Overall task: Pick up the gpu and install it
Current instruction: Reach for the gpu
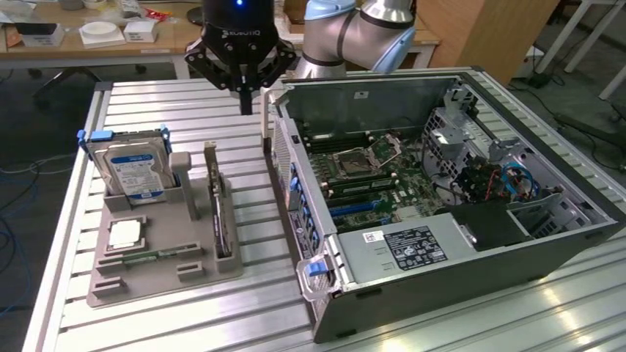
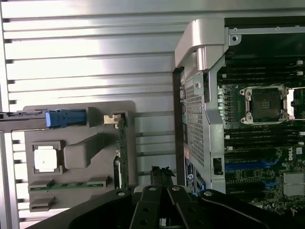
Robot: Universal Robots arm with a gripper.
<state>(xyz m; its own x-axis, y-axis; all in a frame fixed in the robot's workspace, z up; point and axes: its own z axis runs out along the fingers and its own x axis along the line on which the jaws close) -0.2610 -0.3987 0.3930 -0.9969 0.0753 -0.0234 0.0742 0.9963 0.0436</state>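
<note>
Gpu point(image 1: 219, 213) is standing on edge in a slot of the grey tray point(image 1: 146, 282), next to the hard drive point(image 1: 132, 172). Gripper point(image 1: 246, 103) is hovering above the table point(image 1: 176, 110), between the tray and the open case point(image 1: 459, 293), well apart from the gpu, its jaws clenched together and gripping nothing.
</note>
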